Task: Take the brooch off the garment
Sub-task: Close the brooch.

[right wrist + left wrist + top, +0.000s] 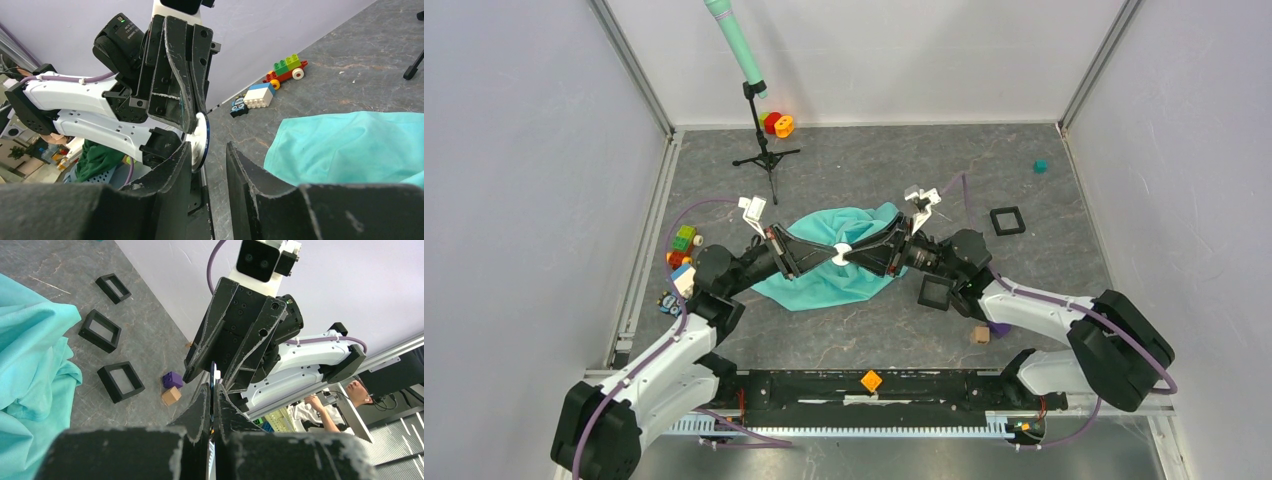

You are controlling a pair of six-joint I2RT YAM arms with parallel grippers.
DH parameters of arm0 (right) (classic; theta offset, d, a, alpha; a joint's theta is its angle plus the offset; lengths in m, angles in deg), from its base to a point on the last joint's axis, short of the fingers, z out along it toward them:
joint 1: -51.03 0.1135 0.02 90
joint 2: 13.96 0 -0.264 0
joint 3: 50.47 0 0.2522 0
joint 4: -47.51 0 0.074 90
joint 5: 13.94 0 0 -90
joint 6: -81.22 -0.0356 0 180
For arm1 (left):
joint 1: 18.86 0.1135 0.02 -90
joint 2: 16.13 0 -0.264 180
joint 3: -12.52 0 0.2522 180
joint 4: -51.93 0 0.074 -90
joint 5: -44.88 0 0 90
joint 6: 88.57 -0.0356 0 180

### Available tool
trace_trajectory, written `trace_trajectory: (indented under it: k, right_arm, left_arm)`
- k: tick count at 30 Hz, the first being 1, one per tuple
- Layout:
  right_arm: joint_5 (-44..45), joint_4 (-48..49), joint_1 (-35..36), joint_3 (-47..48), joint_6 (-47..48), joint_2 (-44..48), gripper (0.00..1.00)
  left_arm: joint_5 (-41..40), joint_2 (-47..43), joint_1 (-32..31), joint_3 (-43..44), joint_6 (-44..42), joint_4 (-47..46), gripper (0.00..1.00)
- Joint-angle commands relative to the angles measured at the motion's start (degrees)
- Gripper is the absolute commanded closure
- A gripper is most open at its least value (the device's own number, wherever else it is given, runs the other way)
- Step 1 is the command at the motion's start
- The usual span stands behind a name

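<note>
Left pincer [211, 392] clenched on the brooch [201, 137], right pincer [207, 146] tip to tip with it, jaws apart around that thin white disc.
Biggest first: the garment [819, 288], a turquoise tee, lies crumpled on the grey table [1024, 160] right under both pincers, brooch held up off the cloth. Three black square frames [110, 385] sit on the right pincer's side, past the shirt's edge. Toy bricks [287, 67] sit out behind the left pincer. Smallest bits, a purple cube [172, 379] just beside a tan cube [171, 396], are on the table below the right pincer.
</note>
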Motion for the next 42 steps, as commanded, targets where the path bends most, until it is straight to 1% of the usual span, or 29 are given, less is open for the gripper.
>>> trace_trajectory:
  k: [1, 9, 12, 17, 20, 24, 29, 33, 35, 42]
  right_arm:
    - [-0.64, 3.14, 0.65, 3.11, -0.54, -0.80, 0.64]
    - [-0.40, 2.15, 0.80, 3.36, -0.76, -0.96, 0.64]
    - [1.20, 0.48, 0.79, 2.62, 0.32, 0.53, 0.64]
    - [5.69, -2.44, 0.65, 0.45, 2.45, 4.54, 0.61]
    - [6.30, -4.47, 0.50, 0.46, 2.94, 5.61, 0.61]
    - [7.57, -4.05, -0.05, -1.34, 2.37, 7.39, 0.60]
    - [4.32, -0.93, -0.28, -1.85, 0.83, 7.20, 0.55]
    - [0.25, 3.78, -0.15, -1.30, -1.65, 5.04, 0.54]
    - [-1.07, 4.59, -0.12, -0.74, -2.32, 4.16, 0.53]
    - [-1.52, 5.31, 0.30, 0.89, -2.88, 2.67, 0.54]
  left_arm:
    - [2.34, 0.64, 0.27, 0.08, 1.69, -3.43, 0.98]
    - [2.08, 1.26, 0.29, 0.04, 4.04, -4.68, 0.98]
    - [0.26, 0.97, 0.28, -0.82, 6.40, -6.53, 0.98]
    - [-0.35, 0.93, 0.29, -1.40, 9.27, -9.20, 0.98]
    - [-0.73, 1.09, 0.27, -2.07, 11.35, -11.53, 0.98]
    - [-1.30, 1.42, 0.29, -2.30, 13.57, -13.89, 0.98]
    - [-2.01, 2.59, 0.36, -2.95, 16.38, -17.93, 0.98]
    - [-1.59, 4.08, 0.36, -3.08, 17.79, -20.68, 0.98]
    - [-1.57, 4.67, 0.34, -3.31, 18.31, -21.81, 0.98]
    - [-0.96, 5.13, 0.33, -3.59, 18.02, -22.35, 0.98]
